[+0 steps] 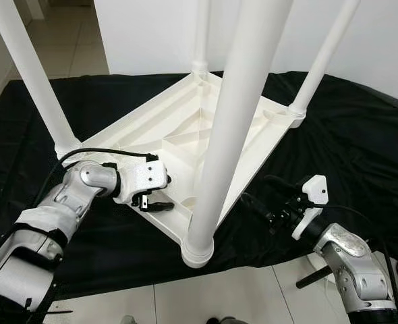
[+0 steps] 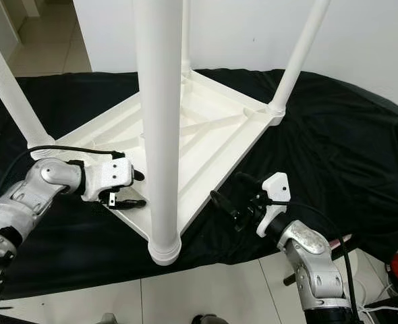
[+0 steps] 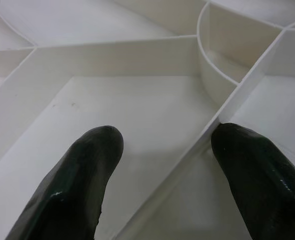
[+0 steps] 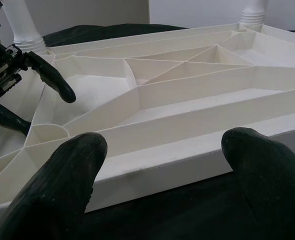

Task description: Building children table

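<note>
Lying upside down on a black cloth point(image 1: 361, 142) across the middle of the head view, the white table top point(image 1: 179, 128) already carries four legs: one at upper left point(image 1: 34, 74), one at top centre point(image 1: 200, 34), a thick near one point(image 1: 229, 128) down the middle, and one at upper right point(image 1: 324, 57). Assembly looks close to finished; what remains is probably checking each leg and turning the table upright. At lower left, the left gripper point(image 1: 155, 194) reaches over the top's ribbed underside near the front corner, fingers spread either side of a thin rib point(image 3: 207, 135), not closed on it. At lower right, the right gripper point(image 2: 227, 202) hovers wide open just beside the top's near edge point(image 4: 197, 155), holding nothing.
</note>
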